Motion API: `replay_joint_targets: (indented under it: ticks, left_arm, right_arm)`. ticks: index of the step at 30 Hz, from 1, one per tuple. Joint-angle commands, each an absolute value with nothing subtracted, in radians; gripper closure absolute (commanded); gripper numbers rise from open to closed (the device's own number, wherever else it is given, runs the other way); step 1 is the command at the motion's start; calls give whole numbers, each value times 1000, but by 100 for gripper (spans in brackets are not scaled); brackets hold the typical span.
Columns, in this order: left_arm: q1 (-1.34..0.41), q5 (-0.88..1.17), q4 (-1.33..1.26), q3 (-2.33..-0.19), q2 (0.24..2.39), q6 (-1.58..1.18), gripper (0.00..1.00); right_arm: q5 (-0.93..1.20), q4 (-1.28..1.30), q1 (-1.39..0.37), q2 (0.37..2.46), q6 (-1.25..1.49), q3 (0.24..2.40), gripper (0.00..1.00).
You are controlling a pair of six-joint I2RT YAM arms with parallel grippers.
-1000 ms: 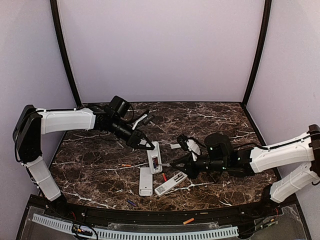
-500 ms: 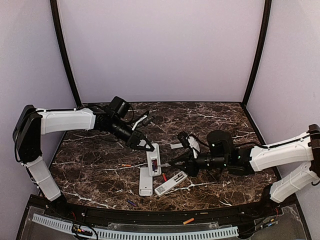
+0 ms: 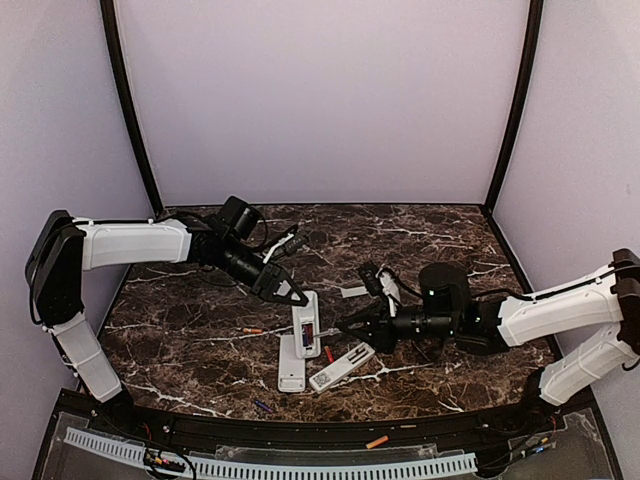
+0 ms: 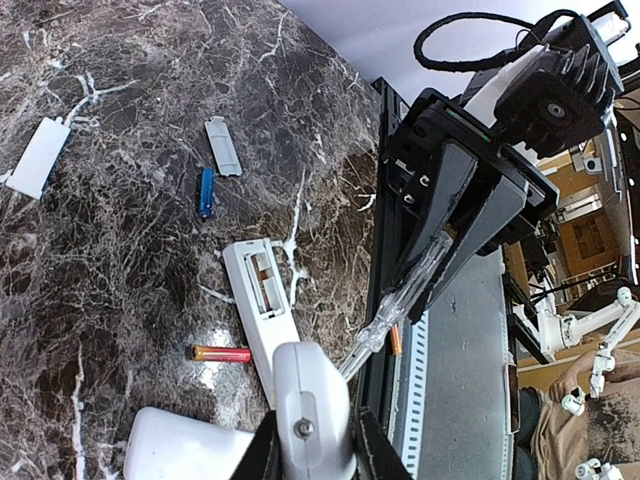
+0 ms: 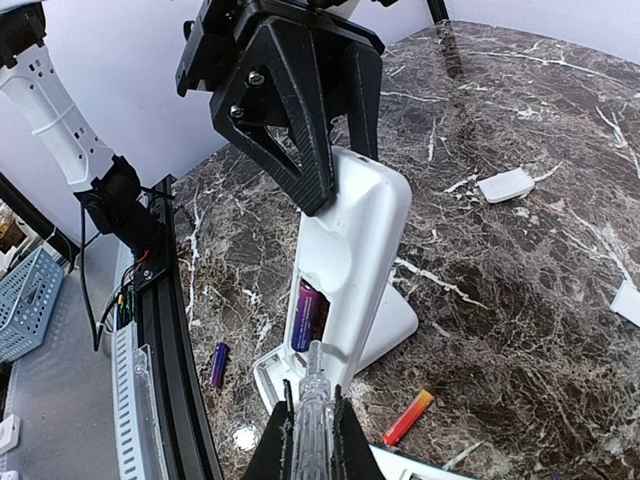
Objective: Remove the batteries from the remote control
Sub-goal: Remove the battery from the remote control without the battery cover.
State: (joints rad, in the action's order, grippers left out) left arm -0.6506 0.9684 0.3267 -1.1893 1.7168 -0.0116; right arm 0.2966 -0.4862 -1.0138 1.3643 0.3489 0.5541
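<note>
Just ahead of the right gripper (image 5: 310, 436), a purple battery (image 5: 308, 312) sits in the open compartment of a white remote (image 5: 355, 230). The compartment faces this gripper. The right gripper's fingers are pressed together on a thin clear pick (image 5: 314, 385), whose tip points at the lower end of the cell, close to it; contact cannot be confirmed. On the far side of the remote, the left gripper (image 3: 293, 293) pinches the remote's upper end narrowly between its black fingers, so the body slopes down toward the right gripper. An orange battery (image 5: 408, 417) lies loose on the marble beside the right gripper, and another purple battery (image 5: 219, 364) lies on its other side, nearer the table edge.

The step in hand looks like prying the cell out. Done well, the pick's tip would slide under one end of the cell and lever gently, while the left grip holds firm so the remote does not twist or slip.

The right arm (image 3: 550, 310) reaches low across the table, forearm almost level. The left arm (image 3: 130, 242) stretches out level, its wrist angling down to the remote.
</note>
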Motion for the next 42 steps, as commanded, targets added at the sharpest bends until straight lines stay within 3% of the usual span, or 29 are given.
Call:
replay_joint_targets:
  ticks: [1,23,32,42]
  left_arm:
    - [-655,1002,273,-1180,1662,-11,100]
    - [-668,725,234,-1142,1622,11,100]
    - [-668,680,174,-1112,1572,-87,100]
    - [-658,552,41,-966,1419,-369,100]
  right_arm:
    - [386,-591,-1012,1366,393,557,100]
    - [444,-683,-1007,1314,519,546,100]
    - [324,-474,-1006,1254,470,575,100]
    - [20,-131,-1014,1122,617,684,100]
